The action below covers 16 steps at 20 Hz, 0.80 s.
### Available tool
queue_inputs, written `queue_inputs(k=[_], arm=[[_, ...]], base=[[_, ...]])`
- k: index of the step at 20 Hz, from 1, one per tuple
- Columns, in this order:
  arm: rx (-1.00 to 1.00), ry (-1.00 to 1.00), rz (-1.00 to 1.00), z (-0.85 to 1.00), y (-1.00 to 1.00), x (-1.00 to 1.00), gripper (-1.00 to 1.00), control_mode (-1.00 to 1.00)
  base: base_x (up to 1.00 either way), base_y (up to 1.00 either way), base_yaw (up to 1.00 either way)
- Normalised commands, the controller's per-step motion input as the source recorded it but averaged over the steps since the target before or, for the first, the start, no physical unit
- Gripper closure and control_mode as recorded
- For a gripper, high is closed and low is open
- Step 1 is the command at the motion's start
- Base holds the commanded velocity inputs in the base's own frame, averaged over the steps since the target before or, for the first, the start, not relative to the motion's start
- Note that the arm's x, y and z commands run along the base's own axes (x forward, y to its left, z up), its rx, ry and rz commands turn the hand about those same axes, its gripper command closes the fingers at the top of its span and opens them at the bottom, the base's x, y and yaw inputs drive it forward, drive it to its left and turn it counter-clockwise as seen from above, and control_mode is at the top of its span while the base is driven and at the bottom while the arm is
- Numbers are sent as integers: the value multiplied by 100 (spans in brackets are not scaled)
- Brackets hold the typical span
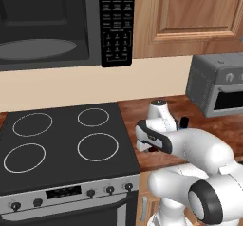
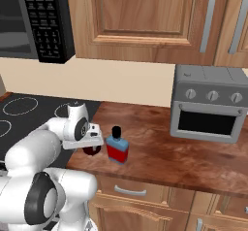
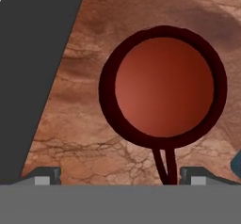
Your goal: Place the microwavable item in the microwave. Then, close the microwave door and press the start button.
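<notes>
Wood desk (image 2: 160, 147) under tool, black stove (image 1: 61, 144) to its left, grey toaster oven (image 2: 210, 104) right, wooden cabinets (image 2: 140, 16) above, beige wall (image 2: 121, 82).

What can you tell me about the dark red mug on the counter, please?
The mug is squat and round, dark red with a darker rim, smooth and glossy, apparently empty. It stands upright on the brown wooden counter just right of the stove, its thin handle pointing toward the hand camera. The open gripper hovers directly above, not touching it. A blue-and-red container stands beside it.

Stove (image 1: 66, 144), toaster oven (image 2: 210, 109), blue-and-red container (image 2: 117, 147)
</notes>
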Motion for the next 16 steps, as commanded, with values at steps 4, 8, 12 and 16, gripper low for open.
queue_inputs(k=[4, 8, 12, 16], arm=[[0, 1, 0, -3, -4, 1, -100, -100], [0, 2, 0, -13, -6, 8, -100, -100], [0, 1, 0, -12, -14, 0, -100, -100], [0, 2, 0, -10, -2, 5, -100, -100]], base=[[0, 0, 0], [0, 0, 0], [0, 0, 0], [0, 0, 0]])
